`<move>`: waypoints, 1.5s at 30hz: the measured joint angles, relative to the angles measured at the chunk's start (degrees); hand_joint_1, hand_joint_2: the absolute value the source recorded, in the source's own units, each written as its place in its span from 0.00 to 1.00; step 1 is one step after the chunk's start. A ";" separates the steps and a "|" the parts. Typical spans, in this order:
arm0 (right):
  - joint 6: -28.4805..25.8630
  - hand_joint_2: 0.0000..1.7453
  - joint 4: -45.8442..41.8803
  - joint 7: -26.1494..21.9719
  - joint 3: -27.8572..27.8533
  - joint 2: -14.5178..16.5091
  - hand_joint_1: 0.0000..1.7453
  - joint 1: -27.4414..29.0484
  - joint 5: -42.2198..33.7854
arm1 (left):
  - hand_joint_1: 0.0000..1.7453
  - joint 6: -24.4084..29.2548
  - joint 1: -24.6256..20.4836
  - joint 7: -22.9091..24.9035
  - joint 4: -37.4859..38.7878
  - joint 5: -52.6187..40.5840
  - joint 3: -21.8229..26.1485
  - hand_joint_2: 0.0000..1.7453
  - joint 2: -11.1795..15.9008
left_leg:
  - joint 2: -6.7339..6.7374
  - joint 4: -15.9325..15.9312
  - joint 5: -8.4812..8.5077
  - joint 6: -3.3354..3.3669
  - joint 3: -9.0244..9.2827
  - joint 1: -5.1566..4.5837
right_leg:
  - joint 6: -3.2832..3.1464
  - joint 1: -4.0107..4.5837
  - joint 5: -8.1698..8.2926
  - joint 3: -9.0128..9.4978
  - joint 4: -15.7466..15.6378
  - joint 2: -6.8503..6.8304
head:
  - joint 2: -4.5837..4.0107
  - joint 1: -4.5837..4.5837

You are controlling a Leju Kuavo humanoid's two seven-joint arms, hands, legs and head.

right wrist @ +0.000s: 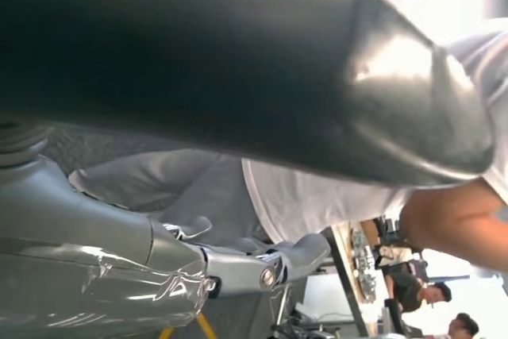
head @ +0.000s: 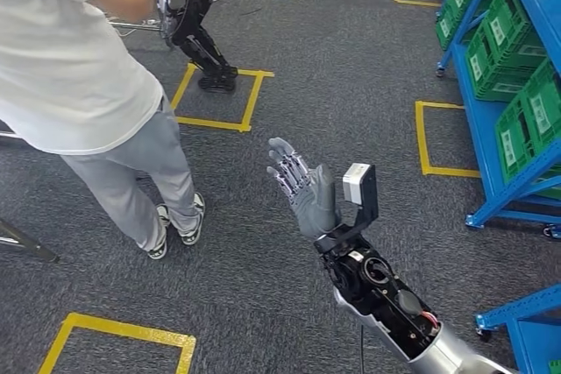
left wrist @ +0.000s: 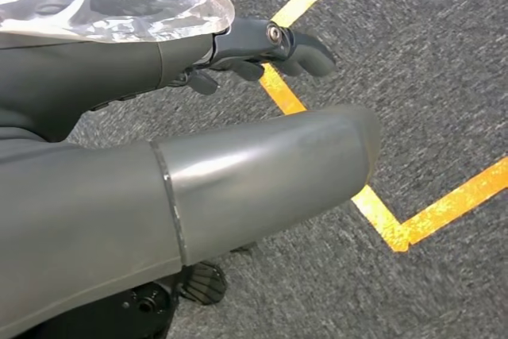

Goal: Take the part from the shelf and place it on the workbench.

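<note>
One robot hand, the right hand (head: 306,192), is raised over the grey carpet (head: 317,85) in the head view, palm up, its grey thumb and darker fingers (head: 286,166) spread apart with nothing in them; its silver arm (head: 397,308) runs in from the lower right with a small white camera block (head: 356,183) mounted at the wrist. In the right wrist view the thick thumb (right wrist: 383,109) crosses most of the picture and a darker finger (right wrist: 299,253) reaches out beside it, apart from the thumb, with nothing between them. The left hand (left wrist: 198,180) appears in the left wrist view hanging over the carpet and a yellow floor line (left wrist: 383,220); its big grey thumb (left wrist: 270,172) and a dark finger (left wrist: 282,45) lie well apart and hold nothing, so it looks spread and empty. A part cannot be made out in either hand, and which item on the shelf is the task's part cannot be told. A blue shelf (head: 486,137) stands at the right edge of the head view, its tilted levels loaded with green bins (head: 522,124) bearing white labels. A person (head: 86,76) in a white shirt and grey trousers stands at the left, just beyond the raised right hand, white shoes on the carpet. Yellow tape squares (head: 224,98) mark the floor, and the dark legs of another robot (head: 198,37) stand on one of them farther back. Whether a workbench is here cannot be told.
</note>
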 joint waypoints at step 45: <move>-0.15 0.00 0.42 0.15 -0.04 -0.01 0.00 -0.85 -0.58 | 0.00 -0.01 -0.47 1.07 0.01 -1.08 0.02 0.00 -0.02 | 8.36 -1.15 -1.50 -0.12 2.61 -0.80 | 0.77 0.01 0.58 -1.27 0.49 -11.66 | 0.00 0.87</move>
